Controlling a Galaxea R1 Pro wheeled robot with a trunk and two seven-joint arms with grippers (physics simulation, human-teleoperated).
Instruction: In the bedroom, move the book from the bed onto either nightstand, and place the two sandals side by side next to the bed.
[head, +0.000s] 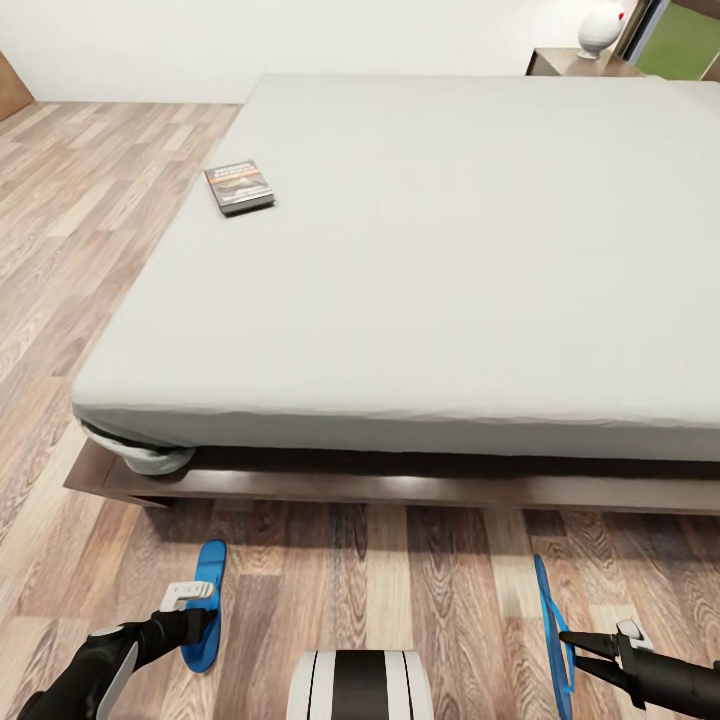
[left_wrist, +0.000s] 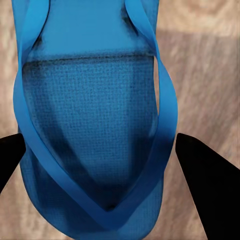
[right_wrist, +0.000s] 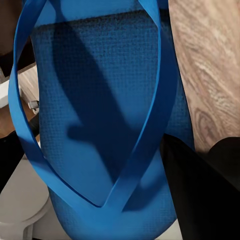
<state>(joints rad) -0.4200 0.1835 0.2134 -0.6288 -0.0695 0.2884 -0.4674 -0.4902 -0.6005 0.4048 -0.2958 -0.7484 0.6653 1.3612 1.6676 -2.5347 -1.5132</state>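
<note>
The book (head: 240, 187) lies flat on the bed (head: 450, 260), near the mattress's left edge and out of reach of both arms. One blue sandal (head: 207, 605) is held above the floor at lower left. My left gripper (head: 197, 625) straddles it across its width, and its fingers (left_wrist: 205, 190) press against both side edges of that sandal (left_wrist: 95, 135). My right gripper (head: 572, 643) is shut on the second sandal (head: 552, 640), which stands on edge above the floor at lower right. This sandal (right_wrist: 100, 115) has a finger (right_wrist: 200, 200) against its side.
A nightstand (head: 575, 63) stands at the bed's far right corner with a white rounded object (head: 600, 28) on top. The dark wooden bed frame (head: 400, 490) juts out just ahead of the sandals. Wood-plank floor (head: 90, 230) runs along the bed's left side.
</note>
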